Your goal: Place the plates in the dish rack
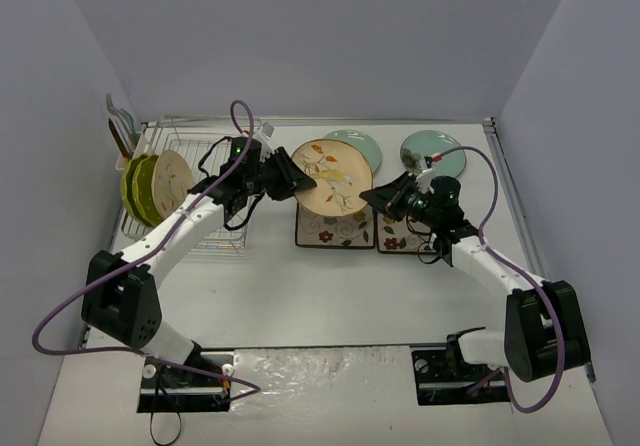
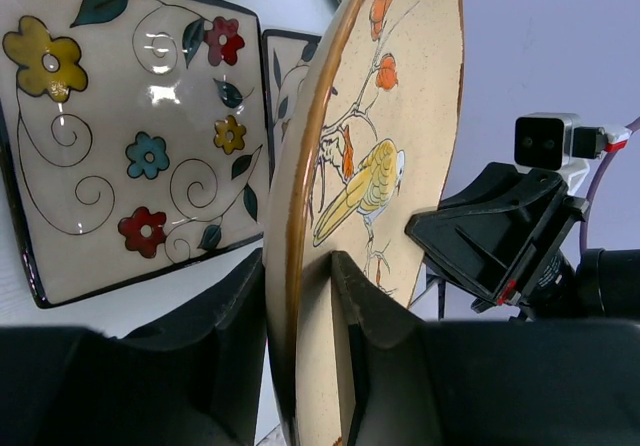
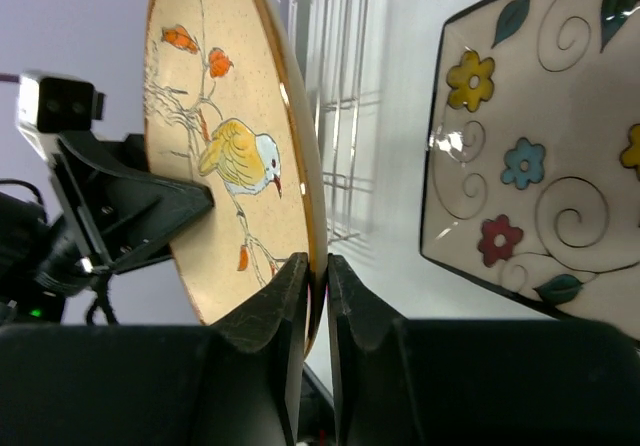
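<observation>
A cream round plate point(image 1: 333, 176) painted with a yellow bird hangs tilted above the table, with a gripper at both sides. My left gripper point(image 1: 298, 178) is shut on its left rim; in the left wrist view the fingers point(image 2: 298, 266) pinch the plate point(image 2: 400, 116). My right gripper point(image 1: 376, 198) is opening at the opposite rim, its pads point(image 3: 317, 264) on either side of the plate's edge point(image 3: 210, 96). The dish rack point(image 1: 205, 238) stands at the left with two lime-green plates point(image 1: 140, 188) and one cream plate point(image 1: 172, 181) upright in it.
Two square dark-rimmed floral plates point(image 1: 333, 230) point(image 1: 398, 236) lie flat under the held plate. Two pale teal plates point(image 1: 362, 144) point(image 1: 432, 151) lie behind them. A white utensil holder point(image 1: 120, 131) sits at the rack's far end. Walls close in on both sides.
</observation>
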`<state>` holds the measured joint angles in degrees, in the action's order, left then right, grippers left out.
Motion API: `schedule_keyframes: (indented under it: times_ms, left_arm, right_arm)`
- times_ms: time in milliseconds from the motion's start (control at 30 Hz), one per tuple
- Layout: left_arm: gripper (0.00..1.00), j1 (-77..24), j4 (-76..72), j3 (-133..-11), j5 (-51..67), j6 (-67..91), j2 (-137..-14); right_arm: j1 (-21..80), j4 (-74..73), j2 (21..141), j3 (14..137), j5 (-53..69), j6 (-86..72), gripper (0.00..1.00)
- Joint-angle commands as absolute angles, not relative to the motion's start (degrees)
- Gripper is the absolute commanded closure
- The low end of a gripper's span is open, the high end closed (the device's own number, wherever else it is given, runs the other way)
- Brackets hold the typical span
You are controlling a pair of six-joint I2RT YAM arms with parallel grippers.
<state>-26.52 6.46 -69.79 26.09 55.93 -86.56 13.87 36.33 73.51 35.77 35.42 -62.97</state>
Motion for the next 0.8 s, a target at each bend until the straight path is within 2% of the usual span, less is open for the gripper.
schedule_keyframes:
  times_ms: [0, 133, 233, 333, 500, 567, 767]
  left_arm:
    - [1.0, -26.62, 5.22, -72.54, 25.19, 50.66, -82.01]
    - [1.0, -26.37, 11.25, -76.33, 23.22, 44.4, -80.18]
    - [1.0, -25.97, 16.83, -78.98, 20.85, 39.6, -78.86]
    - [1.0, -25.32, 20.78, -82.23, 18.13, 34.15, -77.36]
    - [1.0, -22.31, 33.97, -90.3, 10.53, 20.3, -75.78]
    - [1.0, -21.25, 38.69, -93.95, 3.05, 13.76, -75.33]
    - [1.0, -16.61, 46.04, -100.99, -11.33, -0.97, -76.74]
  right_arm:
    - [14.1, 39.98, 69.39, 39.34, 37.26, -57.63, 0.81]
    - [13.89, 34.88, 67.44, 40.15, 35.53, -52.62, 0.43]
    - [13.73, 27.64, 66.36, 42.11, 33.87, -48.35, 0.25]
    - [13.01, 22.96, 65.58, 43.67, 32.27, -45.19, 0.13]
    - [11.28, 14.42, 62.56, 46.69, 29.57, -39.24, 0.04]
    - [10.85, 12.1, 61.68, 47.61, 28.83, -37.58, 0.01]
    - [10.66, 9.24, 60.93, 48.85, 27.57, -35.15, 0.0]
